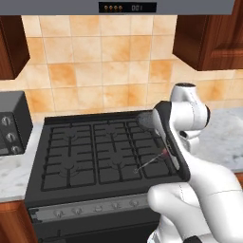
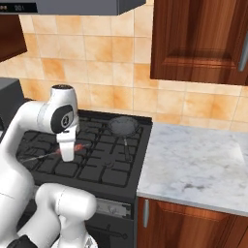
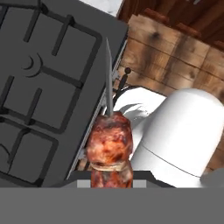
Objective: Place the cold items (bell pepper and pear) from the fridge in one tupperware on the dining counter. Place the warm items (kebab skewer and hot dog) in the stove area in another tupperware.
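The kebab skewer [image 3: 109, 144] is a metal spike with browned, reddish meat chunks. My gripper [image 3: 111, 180] is shut on the meat end, and the bare point sticks out away from the hand. In the left base view the kebab skewer [image 1: 153, 162] hangs just above the front right burner of the black stove [image 1: 71, 156], held under my bent arm. From the right, the kebab skewer [image 2: 44, 155] reaches leftward from my gripper [image 2: 68, 151] over the grates.
A dark frying pan [image 2: 123, 127] sits on the back right burner, handle pointing forward. A marble counter [image 2: 193, 164] lies right of the stove under wooden cabinets. A dark appliance with knobs [image 1: 12, 126] stands on the counter to the stove's left.
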### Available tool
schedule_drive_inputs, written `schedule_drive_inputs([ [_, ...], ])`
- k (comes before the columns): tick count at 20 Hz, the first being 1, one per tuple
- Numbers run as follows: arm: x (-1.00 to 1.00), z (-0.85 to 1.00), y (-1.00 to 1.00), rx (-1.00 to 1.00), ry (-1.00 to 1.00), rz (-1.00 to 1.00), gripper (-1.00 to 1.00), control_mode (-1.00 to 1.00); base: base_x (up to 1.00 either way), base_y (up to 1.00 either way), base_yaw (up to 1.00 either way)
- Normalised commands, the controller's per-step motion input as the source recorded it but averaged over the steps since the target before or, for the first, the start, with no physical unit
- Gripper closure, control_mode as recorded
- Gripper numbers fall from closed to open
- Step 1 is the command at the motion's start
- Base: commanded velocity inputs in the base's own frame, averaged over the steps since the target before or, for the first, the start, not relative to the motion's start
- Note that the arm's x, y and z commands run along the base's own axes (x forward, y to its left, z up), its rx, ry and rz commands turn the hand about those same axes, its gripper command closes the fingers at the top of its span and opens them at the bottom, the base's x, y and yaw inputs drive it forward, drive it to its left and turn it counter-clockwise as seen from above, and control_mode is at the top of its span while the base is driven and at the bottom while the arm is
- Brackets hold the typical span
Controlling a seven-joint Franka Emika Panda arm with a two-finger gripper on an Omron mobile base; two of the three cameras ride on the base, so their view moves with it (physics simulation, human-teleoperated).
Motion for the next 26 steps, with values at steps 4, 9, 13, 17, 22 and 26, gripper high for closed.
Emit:
schedule_drive_inputs([
  [4,-0.07,0.00,0.05,-0.01,0.00,-0.04,1.00,1.00,-0.44,0.11,0.00],
  [9,0.00,0.00,0.00,0.00,0.00,0.00,1.00,1.00,-0.81,0.76,0.36],
  [13,0.00,0.00,0.00,0.00,0.00,0.00,1.00,1.00,-0.10,0.77,0.93],
  [17,0.00,0.00,0.00,0.00,0.00,0.00,1.00,1.00,0.00,0.64,0.91],
  [22,0.00,0.00,0.00,0.00,0.00,0.00,1.00,1.00,0.00,0.63,0.83],
  [26,0.00,0.00,0.00,0.00,0.00,0.00,1.00,1.00,0.21,0.53,0.76],
])
